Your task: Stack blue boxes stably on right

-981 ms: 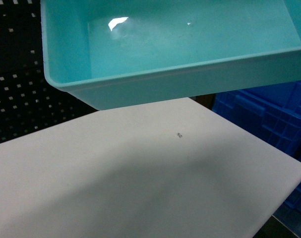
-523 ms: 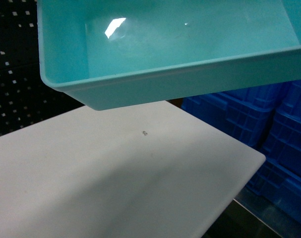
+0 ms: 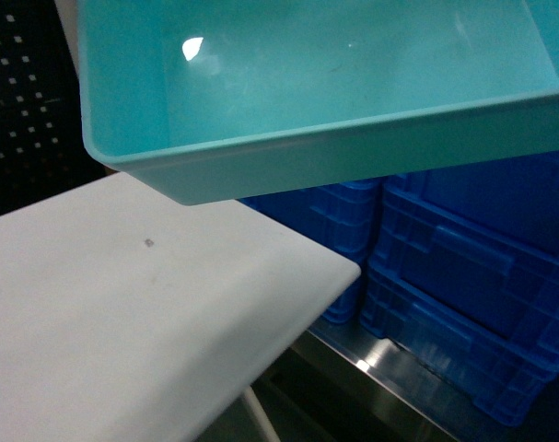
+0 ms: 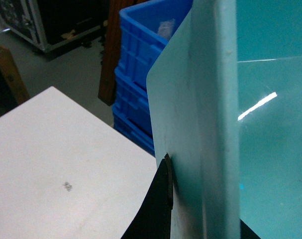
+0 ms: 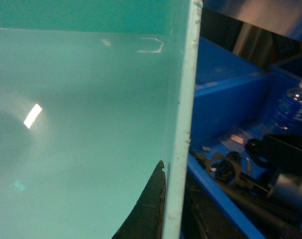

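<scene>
One blue box [image 3: 334,83], a light turquoise tub, hangs in the air close to the head camera and fills the top of that view, open side up. The left gripper [image 4: 203,199] is shut on its left wall [image 4: 200,124]: a black finger [image 4: 163,194] presses the outside, and the other shows inside the tub. The right gripper [image 5: 174,191] is shut on the right wall [image 5: 183,99], with one black finger [image 5: 151,209] inside the tub. Neither gripper appears in the head view.
A white table [image 3: 122,322] lies below left, its corner near the middle. Stacked dark blue ribbed crates [image 3: 463,258] stand to the right on a metal surface [image 3: 380,368]. A crate beside the right gripper holds a water bottle [image 5: 290,107] and black parts [image 5: 240,164].
The head view has swung to the right: the table slid left and more dark blue crates came into sight. The tub stays held in the same place before the camera.
</scene>
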Robot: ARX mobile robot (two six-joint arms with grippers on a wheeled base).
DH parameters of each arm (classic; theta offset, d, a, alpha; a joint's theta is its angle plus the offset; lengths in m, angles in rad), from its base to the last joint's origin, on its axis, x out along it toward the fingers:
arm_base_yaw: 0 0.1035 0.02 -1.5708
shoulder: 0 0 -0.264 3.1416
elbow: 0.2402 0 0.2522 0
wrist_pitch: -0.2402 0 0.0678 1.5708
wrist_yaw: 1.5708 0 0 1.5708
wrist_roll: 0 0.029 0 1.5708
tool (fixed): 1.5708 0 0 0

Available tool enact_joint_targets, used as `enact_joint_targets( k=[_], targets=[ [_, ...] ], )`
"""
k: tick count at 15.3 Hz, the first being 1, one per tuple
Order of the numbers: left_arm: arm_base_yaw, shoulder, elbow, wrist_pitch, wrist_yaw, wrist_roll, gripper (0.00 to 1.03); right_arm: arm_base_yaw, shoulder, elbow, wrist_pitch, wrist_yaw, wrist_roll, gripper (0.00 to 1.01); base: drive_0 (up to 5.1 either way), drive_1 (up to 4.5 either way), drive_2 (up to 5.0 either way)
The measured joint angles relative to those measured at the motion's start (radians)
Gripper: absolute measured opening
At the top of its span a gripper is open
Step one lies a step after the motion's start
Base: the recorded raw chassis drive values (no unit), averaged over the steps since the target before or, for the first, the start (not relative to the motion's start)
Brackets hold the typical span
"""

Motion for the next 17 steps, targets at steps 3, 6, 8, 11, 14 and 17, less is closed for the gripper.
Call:
enact_joint_targets(
  k=[3, 6, 8, 11, 14, 17],
  targets=[
    [-0.004, 0.0, 0.0, 0.005, -0.003, 0.0, 0.05, -0.003, 0.0, 0.0, 0.0, 0.0, 0.0, 0.08, -1.6, -2.8, -0.3],
    [-0.005, 0.0, 0.0, 0.002, -0.003, 0.0, 0.05, -0.007, 0.0, 0.0, 0.001, -0.001, -0.001, 0.08, -1.4, -1.45, -1.4],
    [-0.004, 0.0, 0.0, 0.002, -0.003, 0.0, 0.05, -0.006, 0.0, 0.0, 0.001, -0.001, -0.001, 0.08, -1.5, -1.54, -1.5],
    [-0.004, 0.0, 0.0, 0.003, -0.003, 0.0, 0.05, -0.006, 0.0, 0.0, 0.001, -0.001, -0.001, 0.08, -1.6, -1.57, -1.6],
    [-0.003, 0.0, 0.0, 0.002, -0.002, 0.0, 0.05, -0.006, 0.0, 0.0, 0.002, -0.001, -0.001, 0.08, -1.7, -1.68, -1.7],
    [-0.003, 0.0, 0.0, 0.002, -0.003, 0.0, 0.05, -0.006, 0.0, 0.0, 0.001, -0.001, -0.001, 0.07, -1.5, -1.52, -1.5]
  ],
)
